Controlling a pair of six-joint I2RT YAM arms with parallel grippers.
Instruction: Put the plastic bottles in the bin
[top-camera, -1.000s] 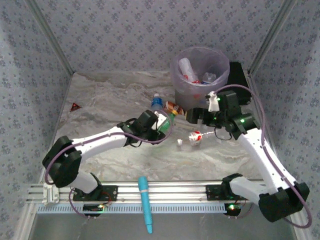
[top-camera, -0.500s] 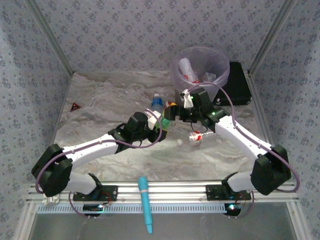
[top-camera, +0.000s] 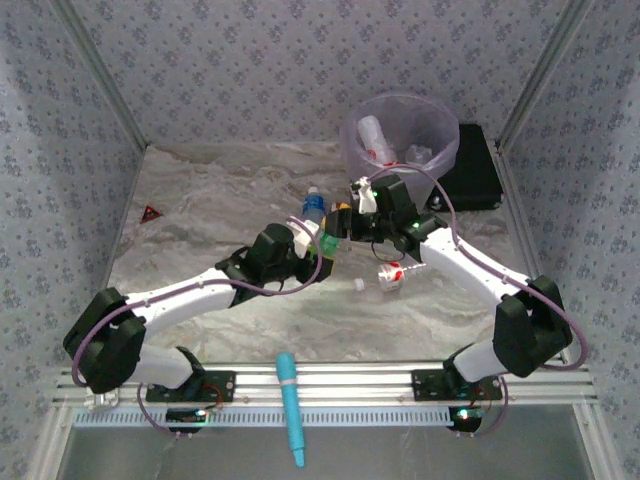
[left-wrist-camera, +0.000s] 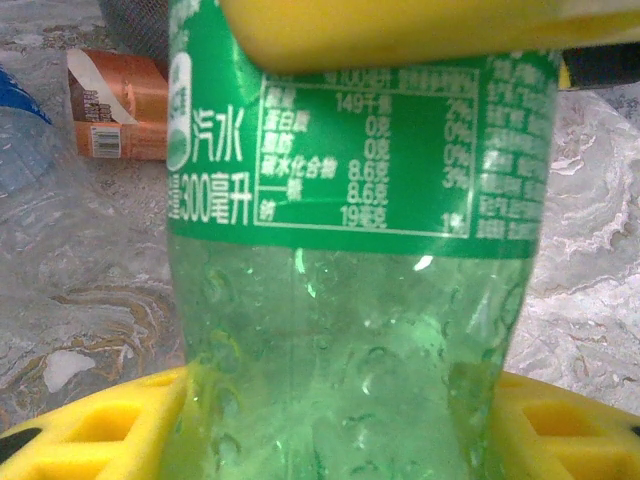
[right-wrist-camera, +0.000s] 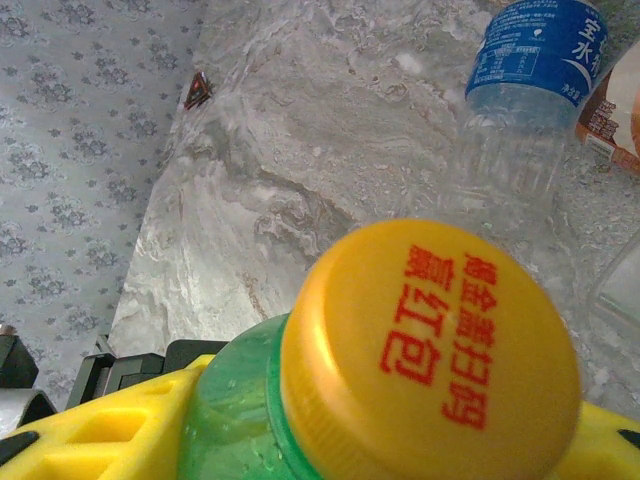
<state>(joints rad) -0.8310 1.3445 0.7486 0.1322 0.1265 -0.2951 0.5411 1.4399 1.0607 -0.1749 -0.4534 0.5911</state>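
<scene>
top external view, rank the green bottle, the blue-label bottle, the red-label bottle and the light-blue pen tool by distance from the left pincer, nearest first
1. green bottle: held in the left pincer.
2. blue-label bottle: just behind it, toward the back wall.
3. red-label bottle: off to its right.
4. light-blue pen tool: far off at the front.

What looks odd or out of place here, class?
Both tools meet on one green bottle: the left tool clamps its body, and the right tool straddles its yellow-capped neck. Also, a light-blue pen-shaped object lies across the front rail, off the marble table.
</scene>
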